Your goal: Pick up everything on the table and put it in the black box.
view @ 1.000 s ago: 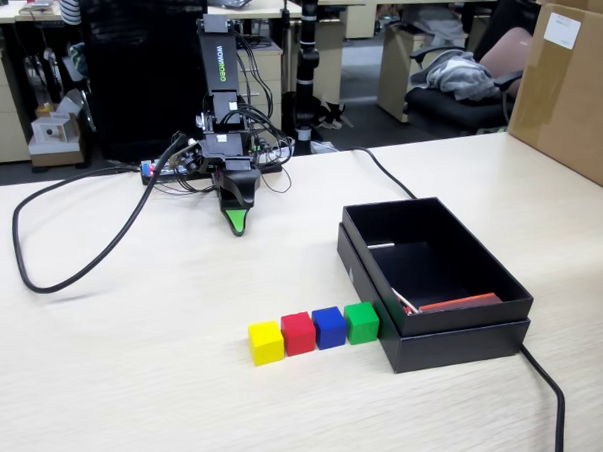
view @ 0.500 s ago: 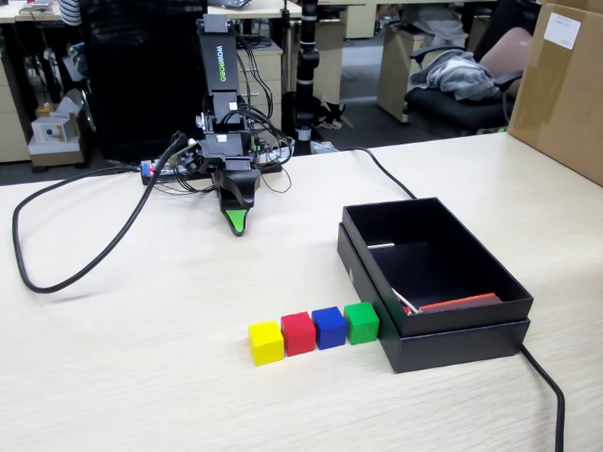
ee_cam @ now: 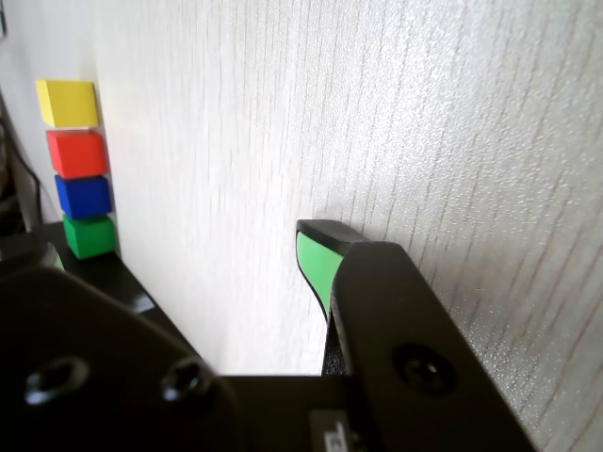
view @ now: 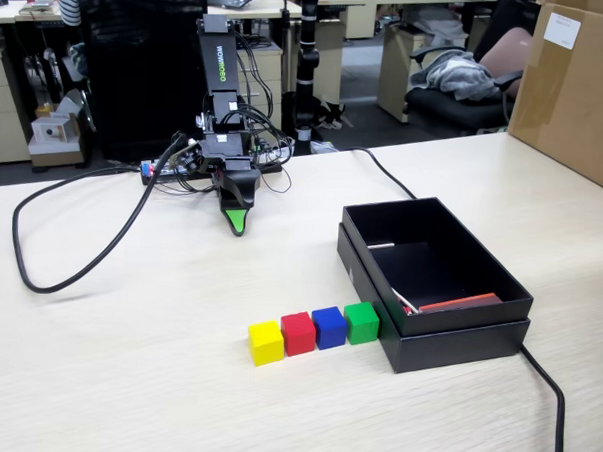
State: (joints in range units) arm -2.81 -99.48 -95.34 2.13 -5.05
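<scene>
Nothing has moved since the earlier frames: the black claw with its green-faced tip (view: 238,223) hangs at the same spot, pointed down at the pale wood-grain counter (view: 125,378), holding nothing. Only one green tip shows in each view, so whether the jaws are apart or together I cannot tell. Outward from the claw, toward the camera in the fixed view and a little to the right, four small solid cubes sit touching in one row: yellow cube (view: 265,343), red cube (view: 298,333), blue cube (view: 328,326), green cube (view: 360,322). That row's long axis runs crosswise to the claw's line of reach, with its green end just beside the shallow matte black cardboard box (view: 457,338). The yellow end is farthest from the box.
</scene>
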